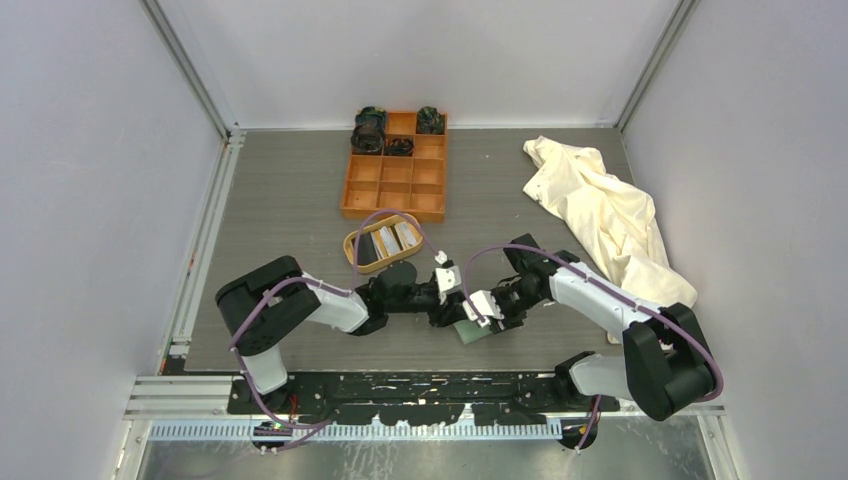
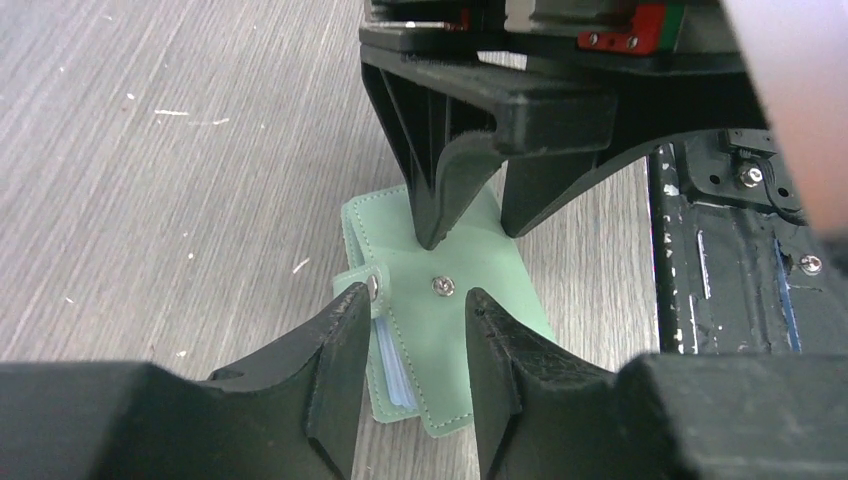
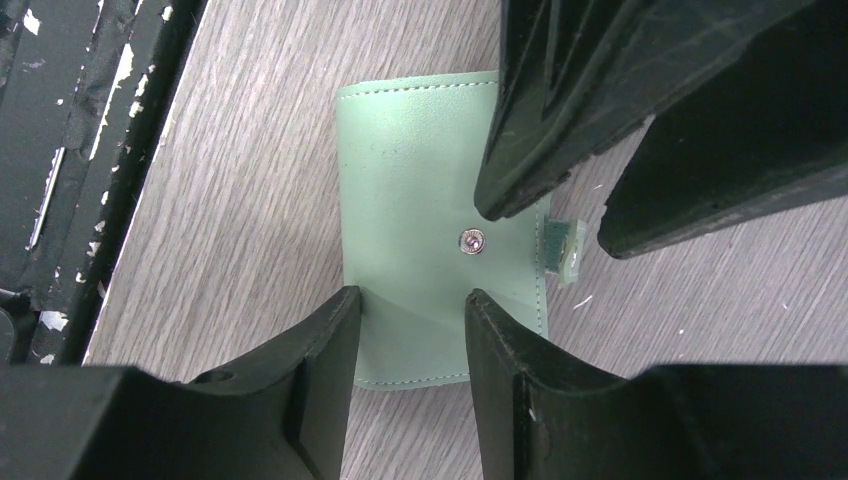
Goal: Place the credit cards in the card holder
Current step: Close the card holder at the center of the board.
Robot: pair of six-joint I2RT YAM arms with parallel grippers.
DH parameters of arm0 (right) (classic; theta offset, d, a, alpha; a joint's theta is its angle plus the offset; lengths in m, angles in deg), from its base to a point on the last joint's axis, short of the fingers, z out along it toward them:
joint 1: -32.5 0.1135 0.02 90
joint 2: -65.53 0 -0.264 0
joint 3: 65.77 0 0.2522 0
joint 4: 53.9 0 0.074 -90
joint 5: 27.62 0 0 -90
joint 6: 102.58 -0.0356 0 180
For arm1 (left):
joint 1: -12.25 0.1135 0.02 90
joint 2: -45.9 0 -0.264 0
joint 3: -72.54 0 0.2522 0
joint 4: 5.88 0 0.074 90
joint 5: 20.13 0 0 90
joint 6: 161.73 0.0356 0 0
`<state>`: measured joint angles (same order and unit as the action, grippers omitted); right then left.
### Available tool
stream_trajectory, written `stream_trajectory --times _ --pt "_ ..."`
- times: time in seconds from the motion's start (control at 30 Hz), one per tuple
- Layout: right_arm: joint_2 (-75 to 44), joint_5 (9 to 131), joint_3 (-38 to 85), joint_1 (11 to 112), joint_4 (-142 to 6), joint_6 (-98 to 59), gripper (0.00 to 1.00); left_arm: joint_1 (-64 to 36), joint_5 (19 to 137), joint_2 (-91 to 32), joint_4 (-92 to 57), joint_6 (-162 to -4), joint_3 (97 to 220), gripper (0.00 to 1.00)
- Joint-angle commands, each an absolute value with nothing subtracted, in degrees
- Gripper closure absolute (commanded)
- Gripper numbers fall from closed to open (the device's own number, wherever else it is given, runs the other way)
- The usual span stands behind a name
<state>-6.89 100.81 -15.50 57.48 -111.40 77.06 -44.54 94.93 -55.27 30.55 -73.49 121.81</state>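
The sage-green card holder (image 1: 472, 332) lies folded on the table near the front edge, its strap tab (image 2: 366, 284) unsnapped and pale pockets (image 2: 395, 362) peeking out at one side. My left gripper (image 2: 415, 310) is open, its jaws straddling the holder's snap stud (image 2: 443, 286), one finger by the tab. My right gripper (image 3: 410, 300) is open over the same part of the holder (image 3: 410, 180). Both grippers meet tip to tip over it in the top view, left (image 1: 447, 300) and right (image 1: 490, 310). The credit cards (image 1: 392, 238) lie in the oval wooden tray (image 1: 352, 243). Neither gripper holds a card.
An orange twelve-compartment box (image 1: 395, 172) with dark items in its far cells stands behind the tray. A crumpled cream cloth (image 1: 600, 215) lies at the right. The black base rail (image 2: 720, 290) runs close beside the holder.
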Motion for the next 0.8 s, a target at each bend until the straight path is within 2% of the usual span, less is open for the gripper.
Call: stream_trajectory --times 0.0,0.3,0.6,0.77 --pt "-7.9 99.8 -14.8 57.7 -112.7 76.4 0.53 -44.0 96.0 -55.5 33.0 -69.7 124.4 0.61" --pt "-7.9 99.9 -14.7 57.8 -113.0 76.4 0.53 -43.8 95.6 -56.1 30.6 -69.7 125.9 0.73" --pt "-7.8 99.8 -14.7 57.8 -113.0 76.4 0.53 -43.7 95.6 -56.1 28.4 -69.8 126.3 0.74" --pt "-7.8 99.8 -14.6 57.9 -113.1 76.4 0.53 -43.6 95.5 -56.5 26.9 -69.8 127.0 0.82"
